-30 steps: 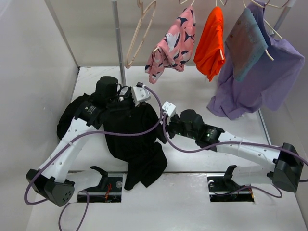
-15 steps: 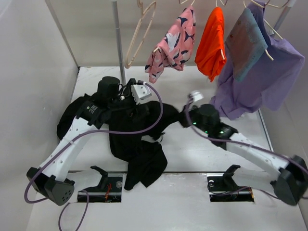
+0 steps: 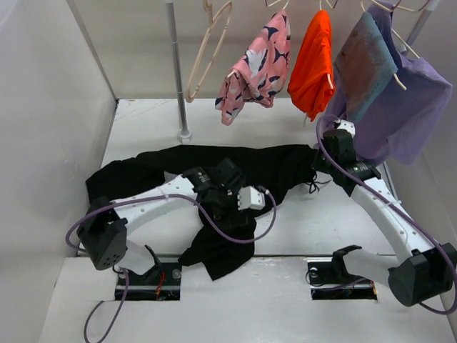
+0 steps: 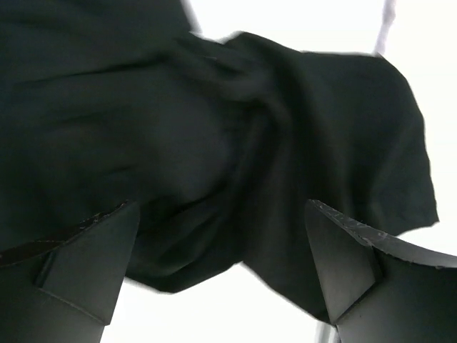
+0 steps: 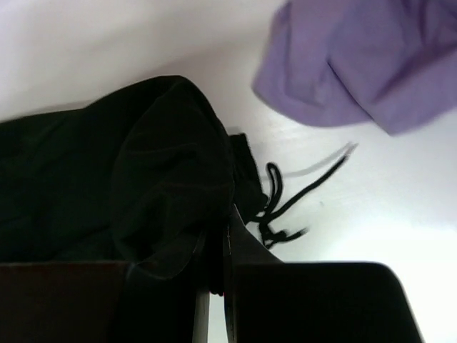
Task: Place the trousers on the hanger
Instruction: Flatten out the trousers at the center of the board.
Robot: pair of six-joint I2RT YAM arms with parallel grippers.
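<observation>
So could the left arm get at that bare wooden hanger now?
Probably: its fingers are open and empty above the black cloth trousers, and nothing blocks the pale wooden hanger, though it hangs high.

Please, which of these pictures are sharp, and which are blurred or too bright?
Top view: sharp, evenly lit, only soft shadows beside the trousers. Left wrist view: the table is washed out to plain white, the cloth edges are soft, and the left hand shows its fingers as nearly black shapes. Right wrist view: the purple garment and the drawstring look smeared.
</observation>
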